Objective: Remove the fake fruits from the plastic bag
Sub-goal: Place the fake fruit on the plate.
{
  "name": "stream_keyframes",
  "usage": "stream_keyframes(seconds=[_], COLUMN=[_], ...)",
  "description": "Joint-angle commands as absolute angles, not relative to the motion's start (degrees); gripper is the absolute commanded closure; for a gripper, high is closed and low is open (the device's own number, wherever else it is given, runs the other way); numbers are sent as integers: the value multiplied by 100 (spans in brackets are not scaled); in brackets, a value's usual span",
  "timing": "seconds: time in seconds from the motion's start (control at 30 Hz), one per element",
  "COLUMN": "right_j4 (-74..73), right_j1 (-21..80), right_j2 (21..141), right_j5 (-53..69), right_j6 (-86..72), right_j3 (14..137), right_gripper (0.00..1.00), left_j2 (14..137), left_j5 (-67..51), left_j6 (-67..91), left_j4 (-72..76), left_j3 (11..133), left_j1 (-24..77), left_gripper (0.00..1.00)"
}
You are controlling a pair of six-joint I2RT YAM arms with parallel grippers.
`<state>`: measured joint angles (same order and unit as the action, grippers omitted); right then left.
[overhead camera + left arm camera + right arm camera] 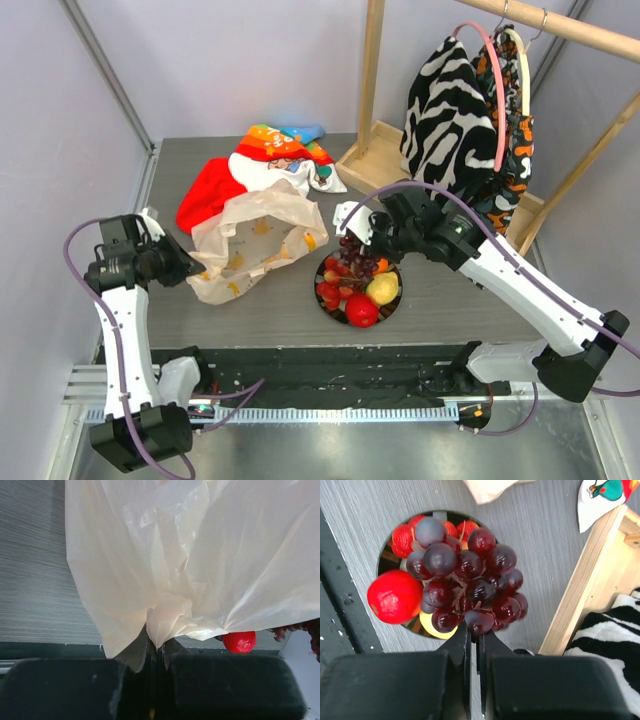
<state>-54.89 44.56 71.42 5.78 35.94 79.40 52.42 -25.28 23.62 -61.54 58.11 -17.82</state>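
The cream plastic bag [258, 243] lies open on the table at centre left. My left gripper [188, 268] is shut on its near-left edge; in the left wrist view the bag [190, 560] bunches between the closed fingers [157, 647]. My right gripper [358, 232] is shut on the dark purple grape bunch [467, 582], held just above a round dark plate [358, 288]. The grapes [358, 258] hang over the plate, which holds a red apple [362, 311], a yellow lemon [383, 289] and red strawberries [330, 290]. The apple [394, 596] shows beside the grapes.
A red and multicoloured cloth [262, 160] lies behind the bag. A wooden rack [372, 80] with black-and-white striped clothing [455, 120] stands at the back right. The table's dark front edge [330, 365] runs just below the plate.
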Motion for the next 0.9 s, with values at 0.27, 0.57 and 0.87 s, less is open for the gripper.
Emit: stream_keyframes(seconds=[0.27, 0.57, 0.87], right_j4=[-5405, -5239, -5150], right_j1=[4149, 3895, 3718], right_j2=[6917, 7154, 7347], right_j5=[308, -211, -141], right_j6=[4570, 4824, 4930], right_j3=[7840, 7550, 7690], right_gripper=[99, 99, 99], left_j2=[5027, 4966, 4790], left_j5=[-2602, -2646, -2900], left_j6=[2285, 2250, 2390], left_j4=[-6188, -6240, -6135], left_j3=[5722, 5669, 5493], left_j1=[-1881, -1907, -1960], left_gripper=[100, 100, 100])
